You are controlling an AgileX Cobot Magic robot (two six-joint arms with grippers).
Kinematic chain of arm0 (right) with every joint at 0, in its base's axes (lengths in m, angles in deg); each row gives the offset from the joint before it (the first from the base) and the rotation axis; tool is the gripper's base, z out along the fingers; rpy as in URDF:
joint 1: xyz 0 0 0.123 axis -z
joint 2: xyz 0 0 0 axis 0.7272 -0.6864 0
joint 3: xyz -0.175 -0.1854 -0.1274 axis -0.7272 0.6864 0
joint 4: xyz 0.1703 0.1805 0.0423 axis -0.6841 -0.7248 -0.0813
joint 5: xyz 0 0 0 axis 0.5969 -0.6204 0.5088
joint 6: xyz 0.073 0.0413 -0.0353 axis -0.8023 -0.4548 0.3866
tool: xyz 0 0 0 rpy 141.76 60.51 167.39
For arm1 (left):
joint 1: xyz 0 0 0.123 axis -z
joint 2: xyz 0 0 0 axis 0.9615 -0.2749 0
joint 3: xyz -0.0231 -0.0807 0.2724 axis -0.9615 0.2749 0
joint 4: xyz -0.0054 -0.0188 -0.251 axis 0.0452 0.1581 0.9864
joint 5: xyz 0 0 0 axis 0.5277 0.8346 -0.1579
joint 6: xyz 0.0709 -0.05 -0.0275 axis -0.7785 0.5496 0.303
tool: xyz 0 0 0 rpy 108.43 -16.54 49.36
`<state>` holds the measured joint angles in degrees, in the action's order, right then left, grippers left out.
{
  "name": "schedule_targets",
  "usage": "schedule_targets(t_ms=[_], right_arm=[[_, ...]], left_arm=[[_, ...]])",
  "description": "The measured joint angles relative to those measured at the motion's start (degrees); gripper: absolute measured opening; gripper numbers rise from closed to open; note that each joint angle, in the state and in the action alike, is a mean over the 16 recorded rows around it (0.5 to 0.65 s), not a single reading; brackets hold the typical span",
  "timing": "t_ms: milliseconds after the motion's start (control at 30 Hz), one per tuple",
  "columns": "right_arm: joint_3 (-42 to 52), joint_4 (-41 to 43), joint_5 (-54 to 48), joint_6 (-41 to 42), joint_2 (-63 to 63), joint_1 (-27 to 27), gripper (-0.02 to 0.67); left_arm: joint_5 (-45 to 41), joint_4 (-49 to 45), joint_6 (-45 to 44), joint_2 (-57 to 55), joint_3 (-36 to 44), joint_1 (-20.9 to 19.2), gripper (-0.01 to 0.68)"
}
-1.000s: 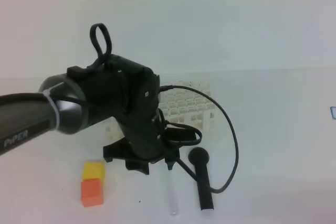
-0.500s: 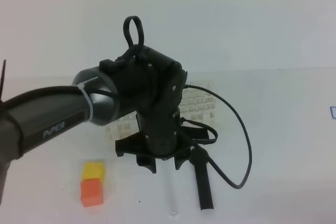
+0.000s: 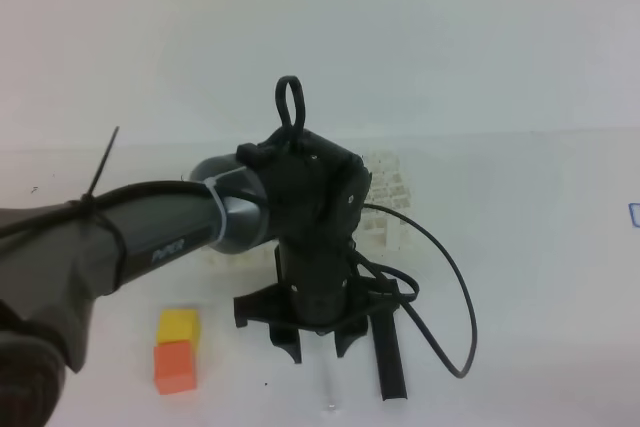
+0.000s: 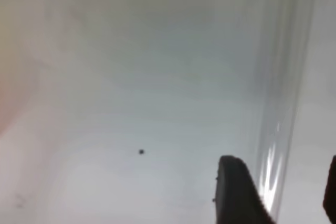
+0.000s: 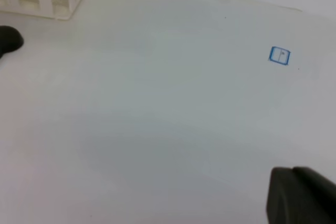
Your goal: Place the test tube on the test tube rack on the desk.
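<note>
The test tube lies flat on the desk, clear and faint, just in front of my left gripper. That gripper points down and stands open. In the left wrist view the test tube runs up the frame between the two dark fingertips, and my left gripper straddles it without closing. The white test tube rack stands behind the left arm, mostly hidden by it. My right gripper shows only as a dark shut tip at the lower right of its own view, holding nothing.
A black stick lies right of the tube, its round head hidden under the arm. A yellow block and an orange block sit at the front left. A cable loops to the right. A small blue square mark is on the desk.
My left arm has swung right and come lower, so the open gripper now hangs over the tube's near half. It now covers the black stick's head and more of the rack.
</note>
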<state>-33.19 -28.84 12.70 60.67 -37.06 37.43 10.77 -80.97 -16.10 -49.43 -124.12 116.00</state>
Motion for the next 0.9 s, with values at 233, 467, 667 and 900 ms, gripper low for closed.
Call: schedule_targets(t_ms=[233,467,667,900], right_arm=[[0.0,0.0,0.0,0.0,0.0,0.0,-0.001],[0.0,0.0,0.0,0.0,0.0,0.0,-0.001],[0.0,0.0,0.0,0.0,0.0,0.0,-0.001],[0.0,0.0,0.0,0.0,0.0,0.0,-0.001]], left_arm=[[1.1,2.0,-0.2,-3.0,0.0,0.0,0.344],[1.7,2.1,-0.8,-5.0,-0.1,0.0,0.343],[1.7,1.9,-1.8,-6.2,-0.3,0.0,0.31],[2.0,1.7,-3.3,-7.0,-0.5,0.0,0.21]])
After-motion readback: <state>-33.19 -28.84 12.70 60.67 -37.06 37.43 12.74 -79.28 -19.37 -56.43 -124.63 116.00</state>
